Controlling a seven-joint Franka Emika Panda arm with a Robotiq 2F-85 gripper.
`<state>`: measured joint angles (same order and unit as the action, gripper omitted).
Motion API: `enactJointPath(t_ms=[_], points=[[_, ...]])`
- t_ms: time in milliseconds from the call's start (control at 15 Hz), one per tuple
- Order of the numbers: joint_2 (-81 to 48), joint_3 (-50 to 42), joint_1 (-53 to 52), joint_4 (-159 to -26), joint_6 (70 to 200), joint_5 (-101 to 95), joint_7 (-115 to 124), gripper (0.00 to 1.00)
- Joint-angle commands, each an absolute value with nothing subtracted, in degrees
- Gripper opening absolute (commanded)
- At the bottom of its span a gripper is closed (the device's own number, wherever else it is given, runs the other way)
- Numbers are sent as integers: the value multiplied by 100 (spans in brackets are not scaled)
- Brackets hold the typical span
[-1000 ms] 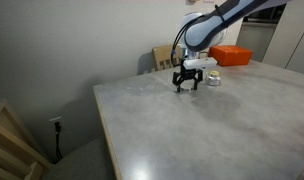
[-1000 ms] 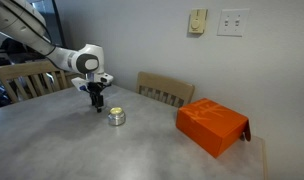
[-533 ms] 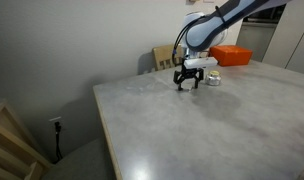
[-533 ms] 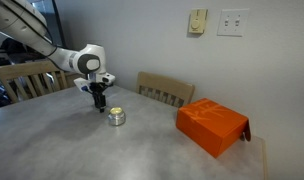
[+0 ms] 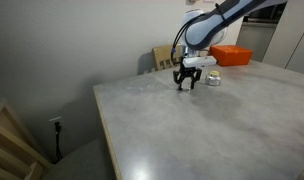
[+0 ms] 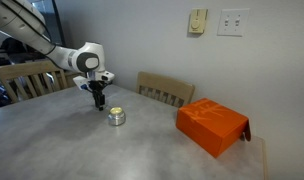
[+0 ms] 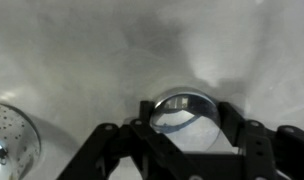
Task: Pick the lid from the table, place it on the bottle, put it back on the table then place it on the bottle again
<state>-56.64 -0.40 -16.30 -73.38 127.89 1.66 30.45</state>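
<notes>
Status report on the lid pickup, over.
End effector down at table, jaws straddling lid, grip unconfirmed. Bottle close by, untouched. Nothing in the way.

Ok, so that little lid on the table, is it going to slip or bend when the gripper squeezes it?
Probably slippery: the lid looks glossy and see-through, lying flat on the smooth table. Likely light, being thin and low. Its round rim gives the gripper little to bite.

Lid lies on the surface beneath my end effector, bottle just beside, box well apart.
</notes>
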Motion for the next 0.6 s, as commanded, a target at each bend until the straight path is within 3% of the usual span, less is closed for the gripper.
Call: enactJointPath(t_ms=[0,533], points=[[-5548,-180,-1662,-7594,12953,107,3056,44],[-4886,-630,-1788,-8004,12892,-401,3313,44]])
